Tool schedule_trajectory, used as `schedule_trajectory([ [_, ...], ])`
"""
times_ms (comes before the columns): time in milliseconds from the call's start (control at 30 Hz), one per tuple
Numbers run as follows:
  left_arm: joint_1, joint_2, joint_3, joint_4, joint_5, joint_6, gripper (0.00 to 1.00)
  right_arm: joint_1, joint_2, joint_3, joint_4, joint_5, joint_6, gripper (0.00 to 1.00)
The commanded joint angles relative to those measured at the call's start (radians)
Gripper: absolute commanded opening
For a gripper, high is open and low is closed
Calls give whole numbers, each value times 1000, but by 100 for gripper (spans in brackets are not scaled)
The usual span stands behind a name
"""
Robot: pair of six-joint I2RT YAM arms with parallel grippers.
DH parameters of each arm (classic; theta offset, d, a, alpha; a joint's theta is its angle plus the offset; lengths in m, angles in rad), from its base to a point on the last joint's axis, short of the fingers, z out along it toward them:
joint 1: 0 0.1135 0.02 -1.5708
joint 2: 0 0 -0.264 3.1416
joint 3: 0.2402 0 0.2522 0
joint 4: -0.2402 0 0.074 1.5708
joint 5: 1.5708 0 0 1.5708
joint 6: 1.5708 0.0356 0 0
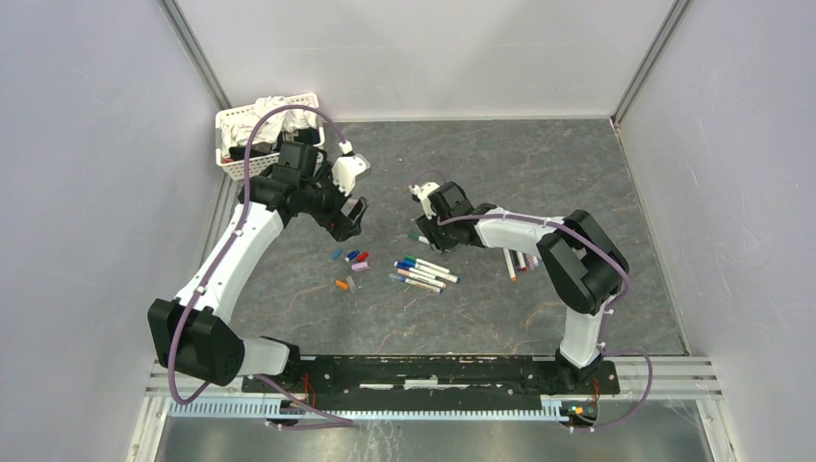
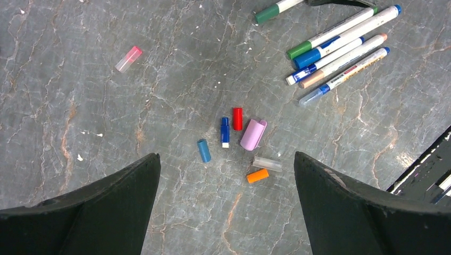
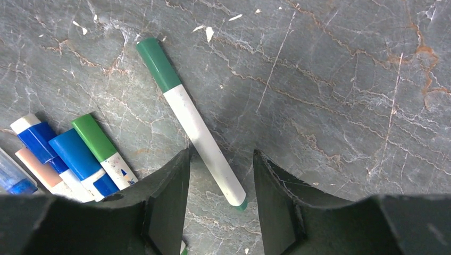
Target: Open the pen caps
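Black right tool (image 3: 220, 155) low astride green-capped pen (image 3: 194, 127)

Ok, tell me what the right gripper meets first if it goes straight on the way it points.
Most likely the green-capped pen: its white barrel lies squarely in the gap of the open right gripper. How far off it is, the wrist view does not show.
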Motion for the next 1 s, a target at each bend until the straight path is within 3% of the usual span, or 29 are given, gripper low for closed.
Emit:
schedule_trajectory([
  [0, 3, -4, -3, -19, 37, 45, 100, 0, -43, -37, 16, -13, -8, 52],
  [67, 3, -1, 0, -26, 43, 45, 100, -1, -47, -48, 22, -12, -7, 50],
  [267, 3, 3, 4, -47, 60, 55, 100, -1, -52, -54, 27, -25, -19, 33],
  [500, 3, 22, -24, -62, 92, 109, 100, -6, -91, -18, -4, -92, -44, 0],
  [733, 3, 11, -85, -39, 194, 233, 100, -9, -207, -3, -42, -161, -35, 0],
  [967, 2, -20, -125, -30, 383, 403, 100, -10, -290, -13, -82, -556, -27, 0],
])
